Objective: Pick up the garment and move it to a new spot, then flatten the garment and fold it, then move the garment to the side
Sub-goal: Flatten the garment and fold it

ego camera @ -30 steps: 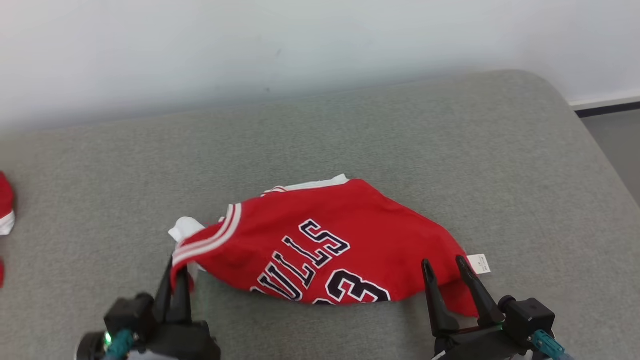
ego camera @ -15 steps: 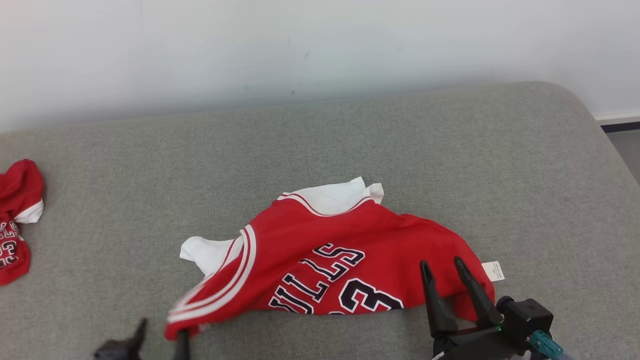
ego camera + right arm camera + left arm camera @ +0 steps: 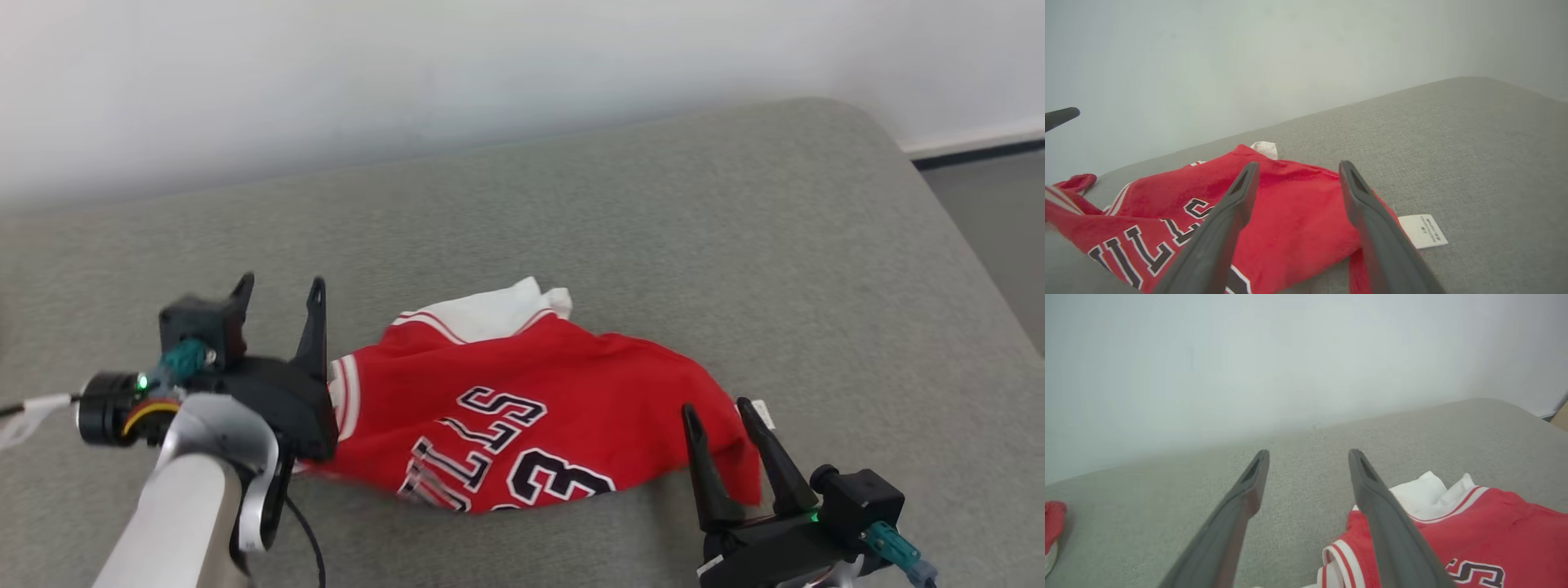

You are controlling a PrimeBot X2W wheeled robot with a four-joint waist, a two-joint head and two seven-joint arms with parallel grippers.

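The garment is a red jersey (image 3: 522,408) with white trim and dark lettering, lying crumpled on the grey padded surface (image 3: 653,229). In the right wrist view the jersey (image 3: 1290,204) shows a white tag (image 3: 1423,230) at its right corner. My left gripper (image 3: 279,284) stands open just left of the jersey's striped armhole, holding nothing. In the left wrist view it (image 3: 1308,452) is spread wide, with the jersey (image 3: 1494,531) to its right. My right gripper (image 3: 717,408) is open, its tips over the jersey's right corner; the right wrist view shows it (image 3: 1299,164) empty above the cloth.
A second red garment (image 3: 1053,522) lies far left on the surface. A white wall (image 3: 490,65) runs behind. The surface ends in a rounded corner at the right, with floor (image 3: 996,212) beyond. Bare grey padding lies behind and to the right of the jersey.
My left gripper was shut on the jersey's striped edge one second ago; it has let go, opened wide and risen beside the jersey. The camera view has also shifted. My right gripper kept its pose.
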